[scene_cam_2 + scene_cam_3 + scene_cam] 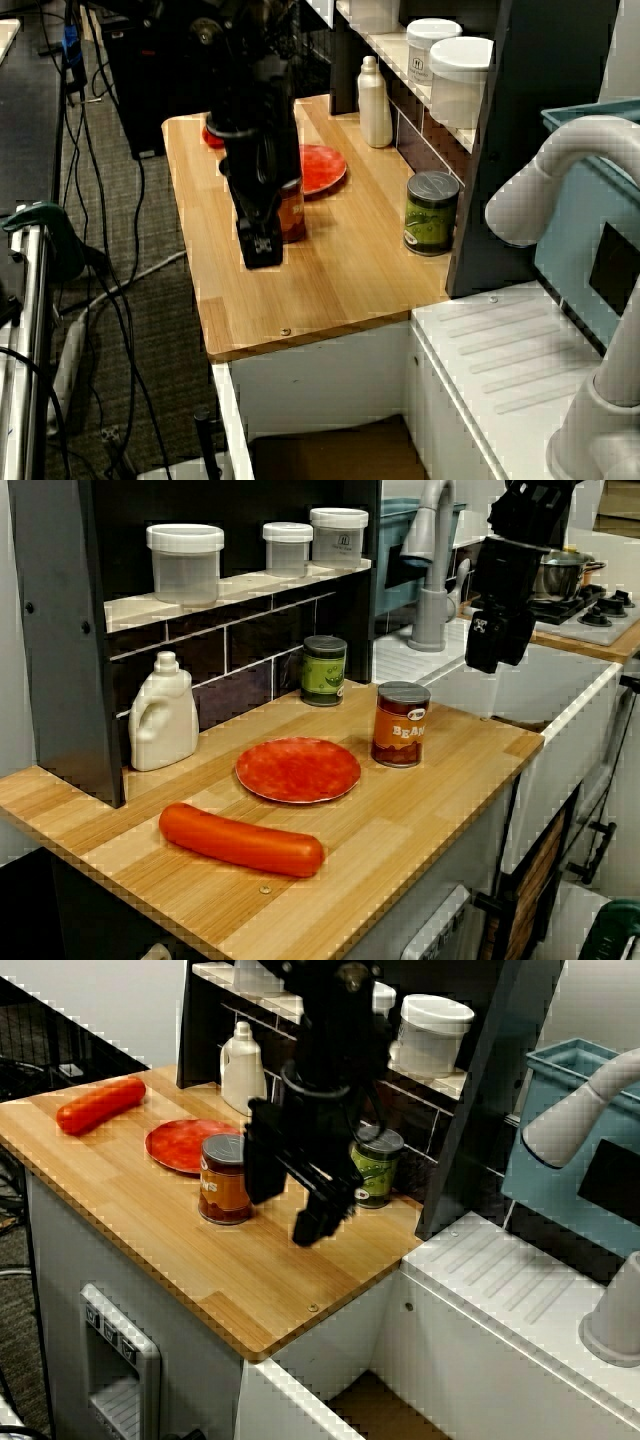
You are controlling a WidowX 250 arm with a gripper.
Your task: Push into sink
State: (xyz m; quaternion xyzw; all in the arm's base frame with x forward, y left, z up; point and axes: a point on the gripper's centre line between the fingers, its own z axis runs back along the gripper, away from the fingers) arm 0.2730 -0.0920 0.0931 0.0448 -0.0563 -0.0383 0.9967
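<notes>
An orange-labelled beans can (224, 1185) (400, 725) stands upright on the wooden counter (150, 1225), next to a red plate (175, 1145). My black gripper (312, 1228) (262, 250) (495, 650) hangs just above the counter beside the can, on its sink side, apart from it; the fingers are wide open with nothing held. In the side view the arm hides most of the can (294, 215). The sink (380, 1405) (330, 455) (560, 690), white-walled with a brownish floor, drops away past the counter's right end.
A green can (378, 1170) (323, 670) stands at the back by the dark shelf post. A white bottle (243, 1070), a long red sausage (100, 1105) (240, 840), a grey faucet (580, 1110) and a teal bin (560, 1140) are also here.
</notes>
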